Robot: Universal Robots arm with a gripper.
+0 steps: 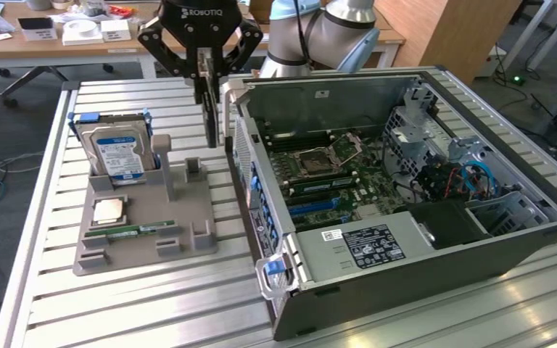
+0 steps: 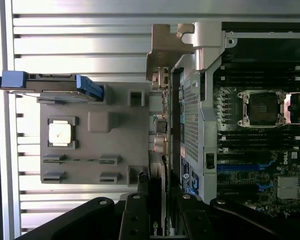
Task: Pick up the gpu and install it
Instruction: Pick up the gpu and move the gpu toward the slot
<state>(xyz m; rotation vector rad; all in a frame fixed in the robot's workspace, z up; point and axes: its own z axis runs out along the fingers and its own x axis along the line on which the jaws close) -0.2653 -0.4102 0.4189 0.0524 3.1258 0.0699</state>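
One end effector [image 1: 207, 74] holding one gpu [image 1: 212, 119], one computer case [image 1: 405, 283]

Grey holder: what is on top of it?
A blue-labelled hard drive stands upright; a CPU chip lies flat and a RAM stick stands on its long edge. The slot under the drive is hidden.
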